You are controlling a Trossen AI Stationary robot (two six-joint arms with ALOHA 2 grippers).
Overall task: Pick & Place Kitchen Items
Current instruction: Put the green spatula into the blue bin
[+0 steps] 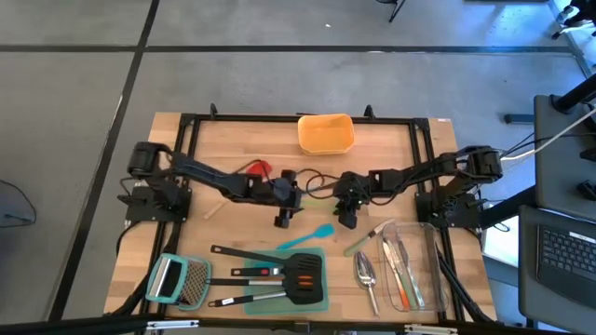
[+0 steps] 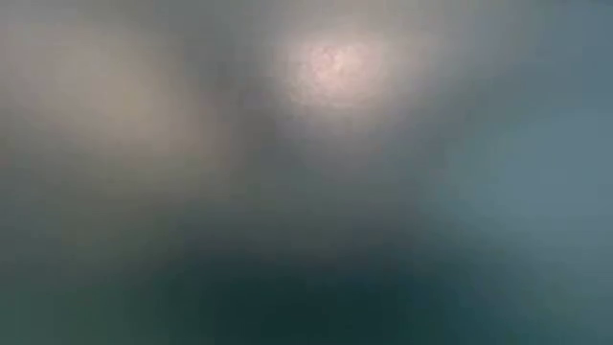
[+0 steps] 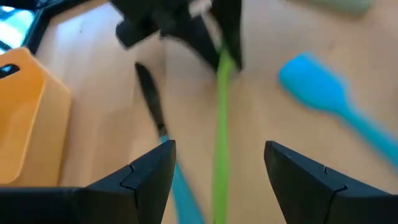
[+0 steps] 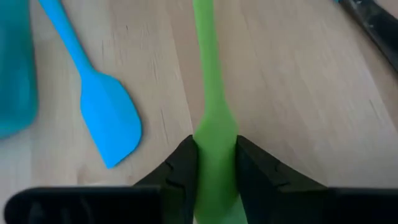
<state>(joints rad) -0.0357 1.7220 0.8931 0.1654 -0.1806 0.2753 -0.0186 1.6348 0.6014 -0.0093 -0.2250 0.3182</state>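
Observation:
A slim green spatula [image 4: 210,93] runs from my right gripper [image 4: 214,165], which is shut on it, toward my left gripper [image 3: 217,168]. The left gripper is open, one finger on either side of the green handle [image 3: 219,149] and apart from it. Both grippers hang over the table's middle, the left [image 1: 287,217] and the right [image 1: 346,217] facing each other. A blue spatula [image 1: 307,237] lies flat on the table just nearer than them. Black and orange turners [image 1: 279,273] lie on a teal mat near the front edge. My right gripper pinches the green spatula's wide blade end [image 4: 214,134] between its two fingers. The fingers slant down from above and lie along the spatula, whose handle sticks straight out ahead toward the left gripper. I cannot tell whether the handle's far end rests on the table.
An orange container [image 1: 326,133] stands at the far middle. A clear container [image 1: 414,265] with cutlery sits near right, with a silver spoon [image 1: 366,272] beside it. A grater [image 1: 182,279] lies near left. A red spatula lies behind the left gripper. The low view shows only blur.

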